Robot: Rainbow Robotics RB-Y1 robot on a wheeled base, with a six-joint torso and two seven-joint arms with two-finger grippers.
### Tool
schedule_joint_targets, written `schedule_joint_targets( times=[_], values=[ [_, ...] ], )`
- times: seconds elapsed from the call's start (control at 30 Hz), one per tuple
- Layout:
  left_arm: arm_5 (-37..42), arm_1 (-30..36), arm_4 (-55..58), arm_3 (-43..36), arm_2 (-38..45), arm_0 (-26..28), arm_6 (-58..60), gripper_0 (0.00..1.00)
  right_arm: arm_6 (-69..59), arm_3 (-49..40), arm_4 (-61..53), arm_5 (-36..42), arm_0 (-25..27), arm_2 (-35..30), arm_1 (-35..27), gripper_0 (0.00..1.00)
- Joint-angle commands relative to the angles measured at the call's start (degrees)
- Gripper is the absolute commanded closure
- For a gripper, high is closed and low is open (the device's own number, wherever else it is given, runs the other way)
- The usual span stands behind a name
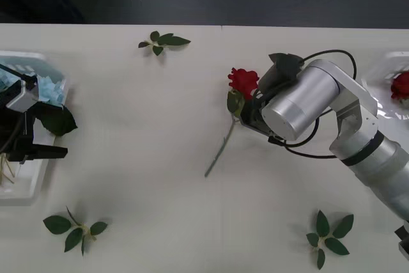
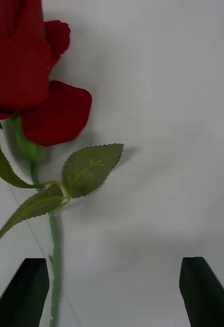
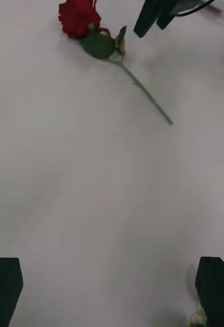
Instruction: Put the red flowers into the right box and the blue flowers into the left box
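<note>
Right claw [image 2: 112, 294], fingers spread wide and holding nothing, poised over a single red rose [image 1: 243, 82] lying on the white tabletop [image 1: 160, 158]; the stem [image 1: 220, 148] runs just beside one black finger [image 2: 24, 288]. Left claw [image 3: 109, 291], likewise open and empty, at the left box [image 1: 25, 190], which contains blue flowers [image 1: 50, 87] with a dark leaf over its rim. Another red bloom [image 1: 401, 86] lies in the right box [image 1: 383, 71]. Three loose leaf sprigs [image 1: 163, 41] rest elsewhere on the tabletop, well apart.
</note>
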Motion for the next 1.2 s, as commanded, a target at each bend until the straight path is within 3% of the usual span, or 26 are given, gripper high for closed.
schedule_joint_targets(
  times=[0.03,0.47,0.77,1.2],
  values=[
    [0.29,1.51,4.3,3.72,0.12,-2.34,1.43,0.0,1.1,-0.61,2.43,1.65,-3.1,0.42,5.19,0.25],
    [0.29,1.42,10.46,4.07,0.56,-4.27,1.43,0.0,1.27,8.53,8.23,3.41,-6.44,3.68,13.18,0.25],
    [0.29,1.42,9.49,-3.31,0.56,-4.36,1.43,0.0,1.54,10.99,10.08,2.71,-6.0,5.52,13.98,0.25],
    [-0.32,1.42,8.61,-5.24,0.91,-4.36,1.43,0.0,1.8,14.95,13.06,3.85,-5.82,5.7,13.62,0.25]
  ],
)
